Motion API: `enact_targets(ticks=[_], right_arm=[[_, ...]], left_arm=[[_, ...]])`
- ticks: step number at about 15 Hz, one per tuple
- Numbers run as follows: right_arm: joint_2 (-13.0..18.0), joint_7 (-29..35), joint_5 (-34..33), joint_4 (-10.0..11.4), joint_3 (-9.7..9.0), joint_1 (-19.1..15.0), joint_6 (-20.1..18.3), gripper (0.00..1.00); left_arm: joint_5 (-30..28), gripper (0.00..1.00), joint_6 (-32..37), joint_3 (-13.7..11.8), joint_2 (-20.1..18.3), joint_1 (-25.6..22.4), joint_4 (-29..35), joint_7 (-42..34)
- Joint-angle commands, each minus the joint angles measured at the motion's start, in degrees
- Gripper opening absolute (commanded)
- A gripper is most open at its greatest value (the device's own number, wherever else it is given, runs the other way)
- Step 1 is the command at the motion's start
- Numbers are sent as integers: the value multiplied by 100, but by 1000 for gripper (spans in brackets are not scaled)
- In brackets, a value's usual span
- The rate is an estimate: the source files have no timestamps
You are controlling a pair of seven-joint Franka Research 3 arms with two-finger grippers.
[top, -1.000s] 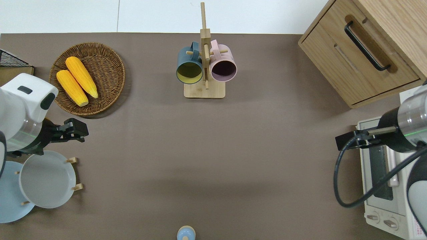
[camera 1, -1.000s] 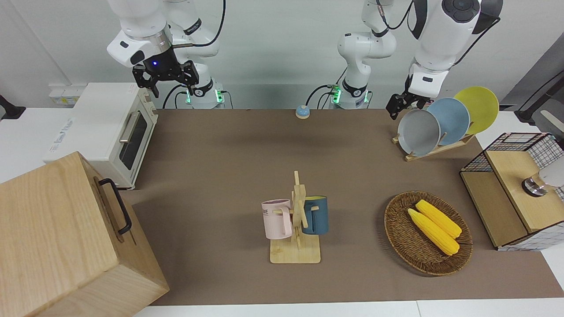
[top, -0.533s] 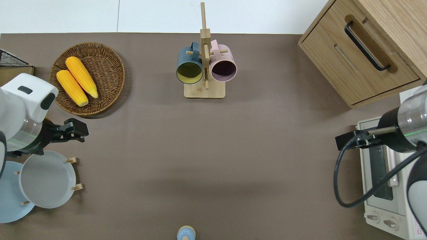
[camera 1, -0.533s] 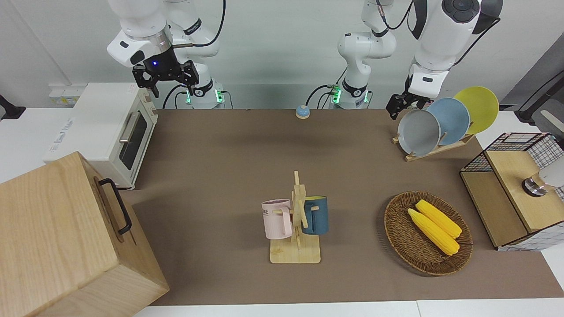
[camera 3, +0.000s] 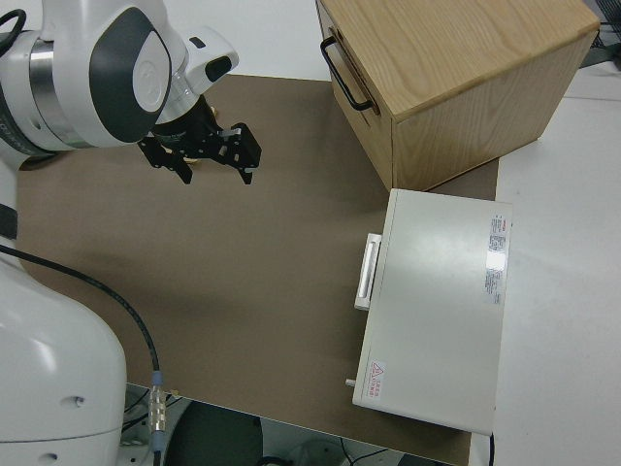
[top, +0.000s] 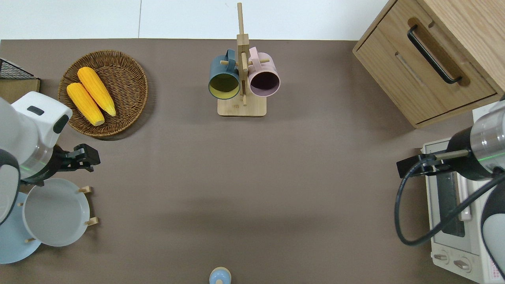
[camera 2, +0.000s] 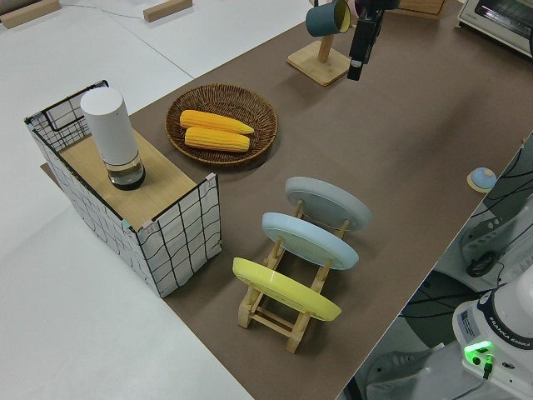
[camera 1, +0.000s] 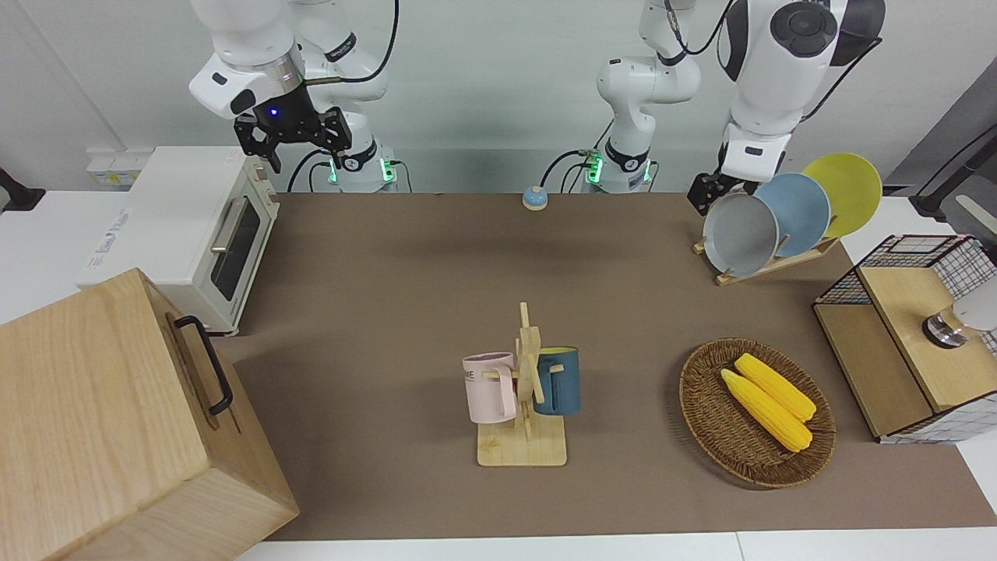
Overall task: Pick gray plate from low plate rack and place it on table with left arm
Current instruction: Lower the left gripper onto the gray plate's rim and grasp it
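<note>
The gray plate (camera 1: 740, 234) leans in the end slot of the low plate rack (camera 1: 779, 262) toward the left arm's end of the table (camera 1: 436, 280). It also shows in the overhead view (top: 55, 212) and the left side view (camera 2: 327, 202). My left gripper (camera 1: 705, 192) is open and empty, close to the plate's top rim. In the overhead view (top: 86, 157) it is over the mat between the plate and the wicker basket. My right gripper (camera 1: 294, 144) is open and parked.
A blue plate (camera 1: 798, 212) and a yellow plate (camera 1: 849, 191) fill the other rack slots. A wicker basket (camera 1: 705, 421) holds two corn cobs. A mug stand (camera 1: 523, 389), a wire shelf (camera 1: 911, 335), a toaster oven (camera 1: 187, 234), a wooden cabinet (camera 1: 117, 421) and a small bell (camera 1: 534, 198) stand around.
My left gripper has moved slightly closer to the gray plate's top rim. The plate and the right arm have not moved.
</note>
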State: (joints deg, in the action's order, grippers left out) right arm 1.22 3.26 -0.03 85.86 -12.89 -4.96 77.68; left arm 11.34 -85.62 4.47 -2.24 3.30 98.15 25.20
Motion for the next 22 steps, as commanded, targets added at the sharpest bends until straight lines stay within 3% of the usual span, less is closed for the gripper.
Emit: enact_targets(ticks=[1,4,7,16,22], right_arm=[[27,-19,21,-35,-38,-84,-87,987],[27,-19,21,-35,-38,-84,-87,987],[27,-19,21,-35,-38,-84,-87,990],[27,-19,21,-35,-38,-84,-87,987],[27,-19,21,-35,-38,-84,-87,987]], left_arm=[[763,993,-69,-7,-40,39,397,-129],[1465,993,-68,-7,13,22,739,-523],[1792,993,-174,-120,65,4,1100,-937],[1881,991,-209,-561,514,-5,1303,-1298],[1880,993,-34,-570,654,-13,1312,-1290]])
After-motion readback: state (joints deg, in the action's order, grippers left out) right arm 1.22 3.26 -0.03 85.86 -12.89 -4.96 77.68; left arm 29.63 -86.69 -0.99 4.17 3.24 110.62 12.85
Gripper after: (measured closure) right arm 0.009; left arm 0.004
